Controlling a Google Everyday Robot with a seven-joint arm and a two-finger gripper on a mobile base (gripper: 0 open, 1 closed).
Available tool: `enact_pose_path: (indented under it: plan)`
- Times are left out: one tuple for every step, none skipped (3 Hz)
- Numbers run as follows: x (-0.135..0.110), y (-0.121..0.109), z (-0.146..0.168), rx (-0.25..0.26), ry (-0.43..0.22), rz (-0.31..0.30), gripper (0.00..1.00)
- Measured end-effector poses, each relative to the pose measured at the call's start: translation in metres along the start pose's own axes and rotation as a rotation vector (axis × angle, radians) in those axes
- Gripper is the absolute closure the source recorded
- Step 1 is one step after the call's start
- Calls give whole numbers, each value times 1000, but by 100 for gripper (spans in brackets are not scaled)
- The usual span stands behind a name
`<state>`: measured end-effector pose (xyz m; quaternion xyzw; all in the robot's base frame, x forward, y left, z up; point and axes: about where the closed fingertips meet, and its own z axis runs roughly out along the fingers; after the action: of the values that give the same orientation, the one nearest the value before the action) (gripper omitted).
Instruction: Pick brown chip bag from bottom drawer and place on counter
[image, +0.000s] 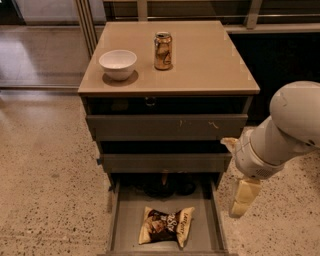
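The brown chip bag (166, 225) lies flat in the open bottom drawer (122, 227), near its front and middle. It has a dark brown centre and cream ends. The counter (205, 60) is the glossy tan top of the cabinet. My gripper (243, 199) hangs from the white arm (285, 132) to the right of the cabinet, outside the drawer's right wall. It is level with the drawer's back half, above and to the right of the bag, and holds nothing.
A white bowl (118, 64) and a gold-brown drink can (163, 50) stand on the counter's front left half. The two upper drawers (165, 127) are slightly open. Dark items (165, 186) sit at the bottom drawer's back. Speckled floor (45, 190) surrounds the cabinet.
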<state>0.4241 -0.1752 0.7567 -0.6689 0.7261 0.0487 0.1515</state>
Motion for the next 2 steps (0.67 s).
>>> enact_pose_path:
  plan:
    - [4,7,27,-39,-7,1,0]
    - [5,15,47,-62,-13,-10,0]
